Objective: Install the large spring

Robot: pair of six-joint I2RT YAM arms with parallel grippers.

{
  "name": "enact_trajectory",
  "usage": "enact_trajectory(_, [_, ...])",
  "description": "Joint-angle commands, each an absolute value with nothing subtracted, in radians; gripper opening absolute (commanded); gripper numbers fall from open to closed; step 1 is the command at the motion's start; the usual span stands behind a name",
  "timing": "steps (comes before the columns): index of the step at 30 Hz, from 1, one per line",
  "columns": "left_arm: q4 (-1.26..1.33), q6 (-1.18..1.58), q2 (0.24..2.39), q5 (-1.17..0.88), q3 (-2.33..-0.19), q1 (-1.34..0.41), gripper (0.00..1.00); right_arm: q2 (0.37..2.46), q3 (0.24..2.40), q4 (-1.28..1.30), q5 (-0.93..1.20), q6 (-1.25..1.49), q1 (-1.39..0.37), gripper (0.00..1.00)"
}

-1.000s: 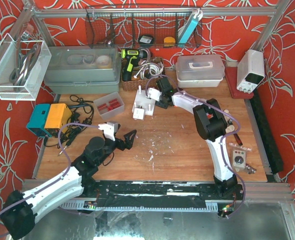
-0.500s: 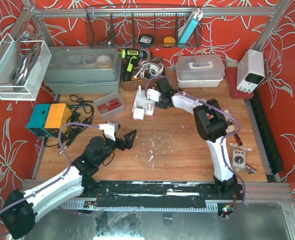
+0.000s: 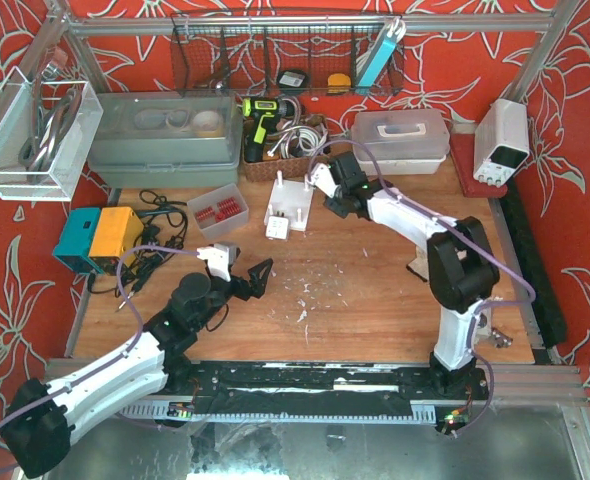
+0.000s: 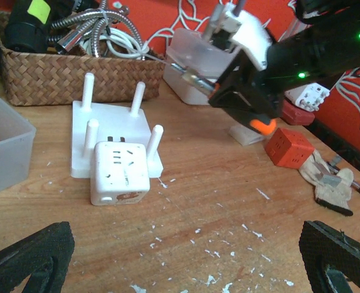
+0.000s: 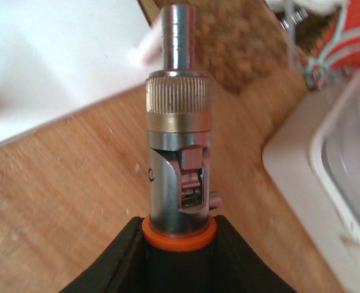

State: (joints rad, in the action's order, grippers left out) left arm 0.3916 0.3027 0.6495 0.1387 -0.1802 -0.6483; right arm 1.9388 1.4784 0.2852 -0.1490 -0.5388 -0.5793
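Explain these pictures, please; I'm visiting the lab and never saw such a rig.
Two robot arms are bolted at the near edge of a wooden table. One picture looks down from above; the other two come from a camera on each wrist. The left gripper hangs open above the table. The right gripper is shut on a metal fitting with a knurled collar. On the table stand a white pegged block, a white cube at its front, and a wicker basket.

Knurled metal fitting (image 5: 179, 122) upright between 2 black fingers (image 5: 116, 265) of right gripper (image 5: 179, 235), over wooden table (image 5: 64, 201), near white container (image 5: 302, 177).
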Motion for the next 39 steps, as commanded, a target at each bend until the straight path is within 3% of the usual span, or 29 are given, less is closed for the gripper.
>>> enact_trajectory(1, [0.413,0.295,0.633,0.158,-0.179,-0.653,1.00,1.830,1.407,0.364,-0.252,-0.256,-0.584,0.00])
enact_trajectory(6, [0.411,0.300,0.629,0.156,-0.177,-0.654,1.00,1.772,1.359,0.555,-0.266,-0.017,-0.581,0.00])
enact_trajectory(16, [0.405,0.307,0.611,0.151,-0.175,-0.653,1.00,1.760,1.217,0.693,-0.324,0.078,-0.532,0.00])
enact_trajectory(39, [0.399,0.311,0.594,0.158,-0.168,-0.653,1.00,1.845,1.195,0.681,-0.430,0.129,-0.467,0.46])
